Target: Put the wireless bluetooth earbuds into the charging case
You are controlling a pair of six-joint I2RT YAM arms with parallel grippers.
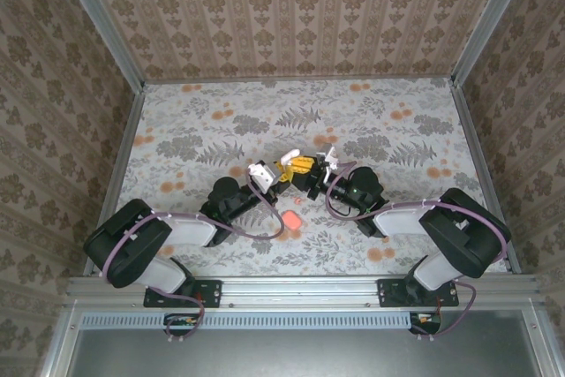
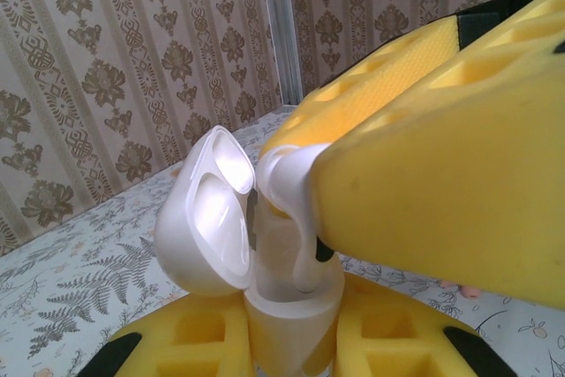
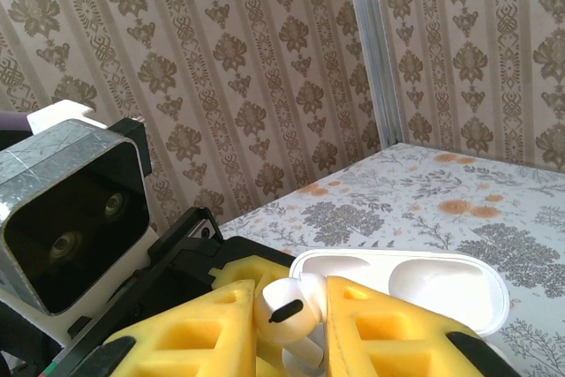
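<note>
The white charging case point(image 2: 291, 306) stands upright with its lid point(image 2: 207, 218) swung open to the left. My left gripper point(image 2: 291, 337) is shut on its lower body between yellow foam fingers. From the upper right, my right gripper point(image 3: 291, 317) is shut on a white earbud point(image 3: 284, 306). In the left wrist view that earbud point(image 2: 296, 192) hangs over the case mouth with its stem reaching down inside. The open lid point(image 3: 415, 284) lies just behind my right fingers. In the top view both grippers, left point(image 1: 284, 169) and right point(image 1: 307, 174), meet mid-table.
A small pinkish-red piece point(image 1: 292, 216) lies on the floral table just near of the grippers, and shows past the right fingers point(image 2: 468, 291). The left wrist camera block point(image 3: 71, 218) sits close on the right gripper's left. Patterned walls enclose the table.
</note>
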